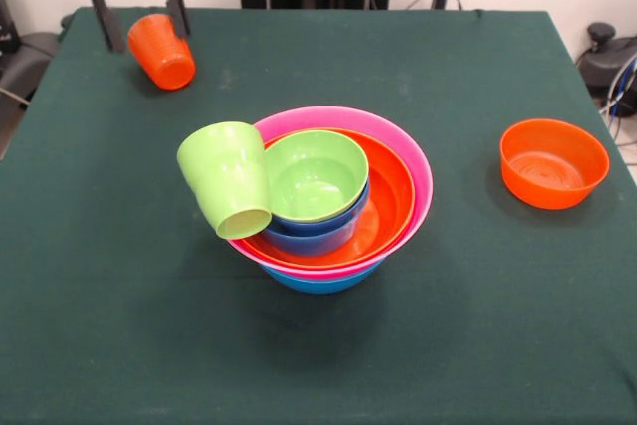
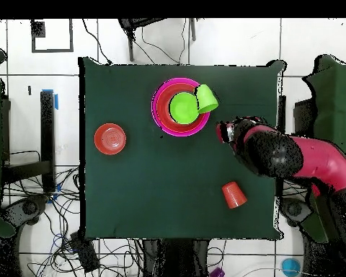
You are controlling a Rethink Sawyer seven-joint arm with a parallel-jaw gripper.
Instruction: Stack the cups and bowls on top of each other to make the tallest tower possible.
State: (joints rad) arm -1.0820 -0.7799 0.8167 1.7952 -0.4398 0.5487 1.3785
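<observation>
The tower (image 1: 333, 208) stands mid-desk (image 1: 328, 355): blue base, pink, orange, small blue, then a lime-green bowl (image 1: 314, 174), empty. A lime-green cup (image 1: 227, 178) leans tilted on its rim. An orange cup (image 1: 162, 51) lies tipped on the desk, away from the claw (image 1: 137, 19). A small orange bowl (image 1: 553, 162), empty, sits well apart.

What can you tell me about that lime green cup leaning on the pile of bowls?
The lime green cup is a smooth, glossy plastic tumbler, taller than wide and narrowing toward its base. It is tipped over, its flat bottom toward the front-view camera. It rests on the rim of the tower and leans against the small green bowl. Nothing grips it.
</observation>
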